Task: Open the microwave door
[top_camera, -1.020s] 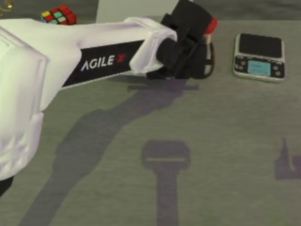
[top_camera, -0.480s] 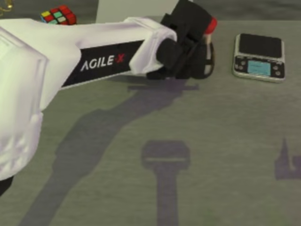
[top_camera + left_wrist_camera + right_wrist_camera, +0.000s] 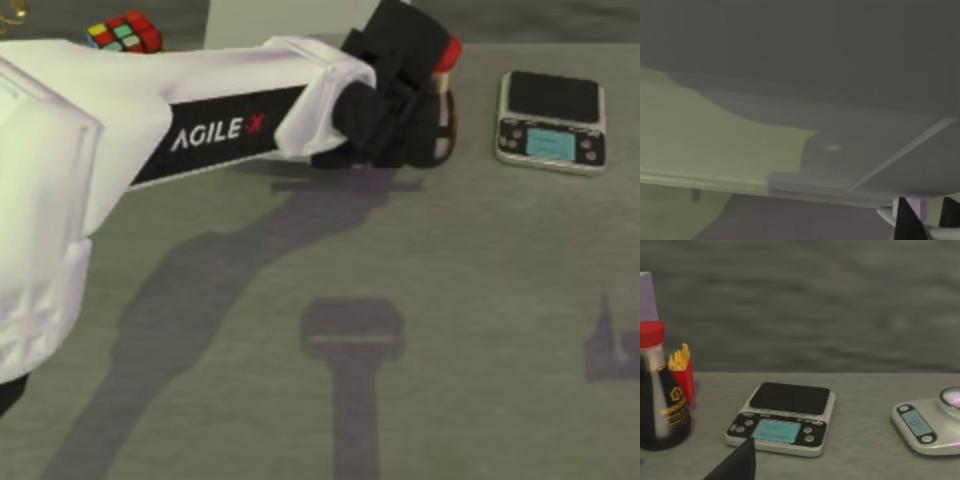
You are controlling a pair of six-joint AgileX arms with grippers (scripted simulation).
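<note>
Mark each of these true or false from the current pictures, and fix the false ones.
1. The left arm reaches across the far part of the table. True.
2. A black-and-silver scale lies at the table's right. True.
3. The Rubik's cube sits beside that scale. False: it is at the far left, behind the left arm.
4. The soy sauce bottle has a blue cap. False: the cap is red.
5. The right wrist view shows a second, white scale. True.
6. The microwave stands at the table's near edge. False: it stands at the far edge, mostly hidden by the arm.
</note>
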